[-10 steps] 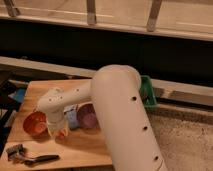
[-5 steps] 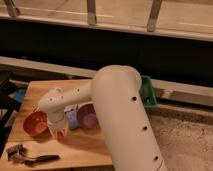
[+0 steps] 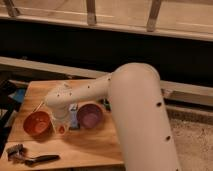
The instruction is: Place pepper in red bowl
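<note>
The red bowl (image 3: 37, 124) sits on the left part of the wooden table (image 3: 95, 145). My gripper (image 3: 60, 126) points down just to the right of the bowl's rim, between it and the purple bowl (image 3: 90, 116). A small orange-red patch (image 3: 61, 130) shows at the gripper's lower end. I cannot tell whether it is the pepper. No other slim orange-red piece is in view. The thick white arm (image 3: 135, 110) covers the right part of the table.
A blue item (image 3: 74, 116) stands between the gripper and the purple bowl. A green thing (image 3: 106, 104) peeks out behind the arm. A dark tool (image 3: 31, 158) lies at the table's front left. A dark ledge with railing posts runs behind.
The gripper has stayed beside the red bowl's right rim, with only a slight shift. The bowls have not moved.
</note>
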Action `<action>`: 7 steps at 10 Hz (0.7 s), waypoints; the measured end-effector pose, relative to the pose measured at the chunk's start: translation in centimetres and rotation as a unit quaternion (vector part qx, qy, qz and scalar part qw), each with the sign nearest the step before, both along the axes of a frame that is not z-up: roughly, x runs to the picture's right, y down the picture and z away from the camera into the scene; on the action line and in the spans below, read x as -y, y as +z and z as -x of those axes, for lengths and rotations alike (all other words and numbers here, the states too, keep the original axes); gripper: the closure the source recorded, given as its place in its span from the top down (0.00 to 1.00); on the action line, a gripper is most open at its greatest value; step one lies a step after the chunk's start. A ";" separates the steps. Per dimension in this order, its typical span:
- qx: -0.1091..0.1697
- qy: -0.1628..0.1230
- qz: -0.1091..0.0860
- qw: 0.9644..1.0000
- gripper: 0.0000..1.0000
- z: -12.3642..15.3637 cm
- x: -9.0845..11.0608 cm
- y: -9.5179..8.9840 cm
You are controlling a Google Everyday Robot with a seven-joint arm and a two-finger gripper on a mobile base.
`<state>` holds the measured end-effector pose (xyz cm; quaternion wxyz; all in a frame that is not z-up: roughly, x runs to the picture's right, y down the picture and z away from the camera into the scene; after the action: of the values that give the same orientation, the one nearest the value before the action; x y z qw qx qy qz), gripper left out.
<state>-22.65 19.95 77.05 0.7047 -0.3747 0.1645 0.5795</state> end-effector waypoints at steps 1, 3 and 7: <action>0.012 0.013 -0.016 1.000 0.00 -0.6 2.2 -1.5; 0.049 0.035 -0.046 0.997 0.00 -1.1 6.1 -3.8; 0.156 0.052 -0.060 0.985 0.00 2.1 9.5 -4.3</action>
<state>-24.77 10.41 72.79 0.7116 -0.4258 -0.0017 0.5589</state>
